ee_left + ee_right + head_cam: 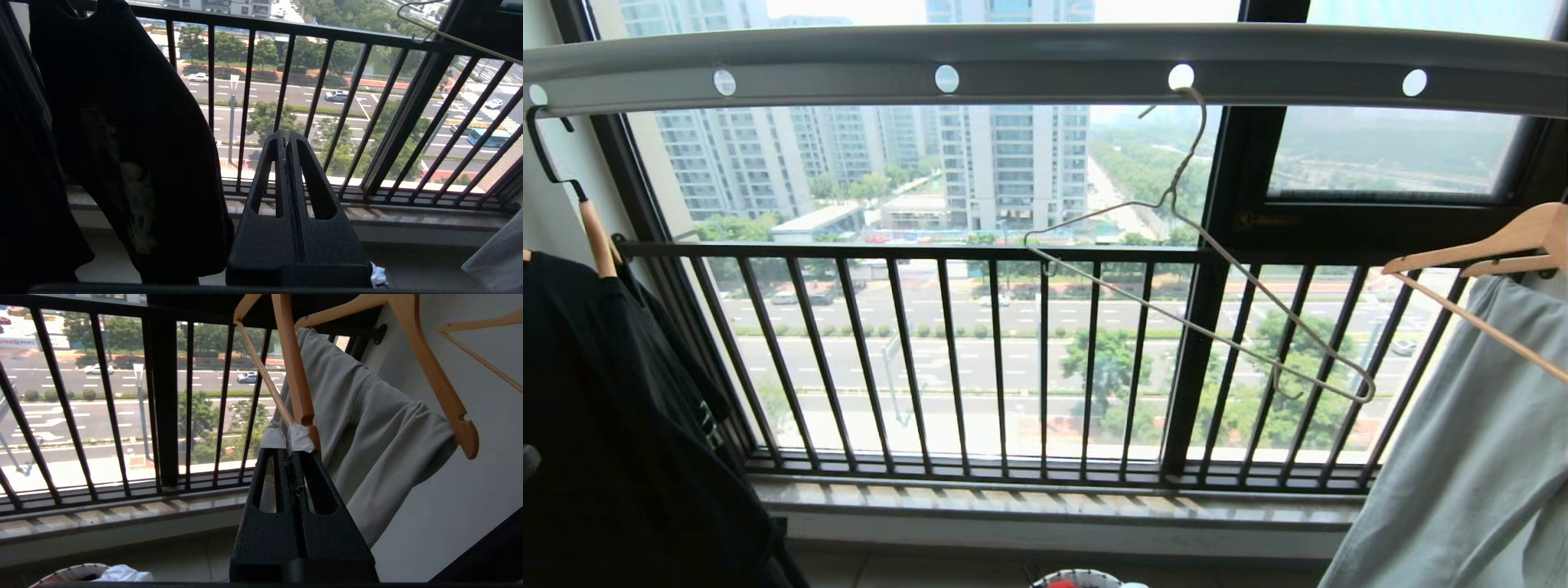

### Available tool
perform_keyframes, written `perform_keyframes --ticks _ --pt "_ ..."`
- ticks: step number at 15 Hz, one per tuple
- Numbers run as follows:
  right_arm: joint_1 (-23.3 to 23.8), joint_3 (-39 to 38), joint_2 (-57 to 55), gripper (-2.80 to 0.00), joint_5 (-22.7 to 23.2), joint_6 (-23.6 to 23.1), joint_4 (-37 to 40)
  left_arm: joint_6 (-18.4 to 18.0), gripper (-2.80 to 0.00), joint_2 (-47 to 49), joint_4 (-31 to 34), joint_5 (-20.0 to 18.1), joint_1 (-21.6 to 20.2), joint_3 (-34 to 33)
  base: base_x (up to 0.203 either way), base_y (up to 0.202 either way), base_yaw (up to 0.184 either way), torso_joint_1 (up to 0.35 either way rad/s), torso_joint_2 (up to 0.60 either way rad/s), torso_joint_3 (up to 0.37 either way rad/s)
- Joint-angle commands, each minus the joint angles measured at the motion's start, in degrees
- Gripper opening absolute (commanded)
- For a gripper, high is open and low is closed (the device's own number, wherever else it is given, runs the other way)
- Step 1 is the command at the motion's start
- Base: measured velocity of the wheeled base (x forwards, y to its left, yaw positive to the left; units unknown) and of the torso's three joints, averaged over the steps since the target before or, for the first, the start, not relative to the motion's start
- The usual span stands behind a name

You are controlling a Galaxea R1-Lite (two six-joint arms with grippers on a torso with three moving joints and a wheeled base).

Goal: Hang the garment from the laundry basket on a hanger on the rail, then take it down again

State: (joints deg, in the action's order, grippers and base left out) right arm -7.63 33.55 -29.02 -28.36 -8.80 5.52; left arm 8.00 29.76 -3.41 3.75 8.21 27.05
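Beyond the black barred window railing (980, 359) lies a street, and the bare hanger (1192, 269) hangs tilted from the rail (1045, 65). Both the left end effector (288, 136) and right end effector (288, 443) are clenched, empty. Only the laundry basket (1078, 578) rim shows below.

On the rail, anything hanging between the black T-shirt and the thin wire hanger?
Nothing: the grey metal rail is bare between the black T-shirt and thin pale wire hanger, per the head view.

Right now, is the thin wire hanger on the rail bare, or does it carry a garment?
Bare. The wire hanger hangs tilted by its hook from a hole in the rail, and the street shows through its frame.
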Motion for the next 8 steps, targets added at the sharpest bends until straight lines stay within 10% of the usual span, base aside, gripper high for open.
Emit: perform_keyframes --ticks 1,8 --pt "2.26 -0.97 5.06 -2.80 -0.10 1.01 3.70 1.72 -2.80 -12.34 3.07 -4.21 -8.24 -2.15 0.000 0.000 0.000 0.000 0.00 0.000" --pt "3.32 -4.41 13.37 -2.80 4.24 10.21 9.29 -3.10 -2.80 -29.55 15.52 -9.20 -8.64 -14.11 0.000 0.000 0.000 0.000 0.00 0.000"
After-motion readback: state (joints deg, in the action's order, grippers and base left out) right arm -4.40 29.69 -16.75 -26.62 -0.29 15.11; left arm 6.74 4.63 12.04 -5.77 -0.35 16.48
